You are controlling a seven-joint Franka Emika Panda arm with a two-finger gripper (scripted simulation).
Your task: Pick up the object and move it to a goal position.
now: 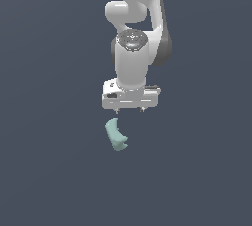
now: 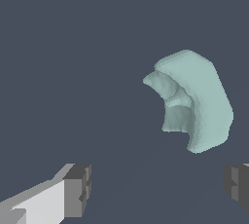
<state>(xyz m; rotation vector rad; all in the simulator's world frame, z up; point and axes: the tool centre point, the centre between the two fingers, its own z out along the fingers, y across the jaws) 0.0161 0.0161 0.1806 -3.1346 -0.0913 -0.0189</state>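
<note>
While the white, glossy robot arm (image 1: 132,48) is seen pointing straight down in the exterior view, its white gripper (image 1: 130,109) is held just above the small pale teal, matte, curved object (image 1: 116,135) with a notched end. The object lies on the flat, dark slate-grey surface (image 1: 49,171), slightly toward the exterior view's left of the gripper's middle, and is not touched by it. In the wrist view the two dark grey fingertips (image 2: 78,189) are spread wide apart, with nothing held between them; the object (image 2: 194,101) is seen beyond them, nearer one fingertip than the other. Nothing else is seen beside the object. On every side the plain surface is seen running to the picture edges
</note>
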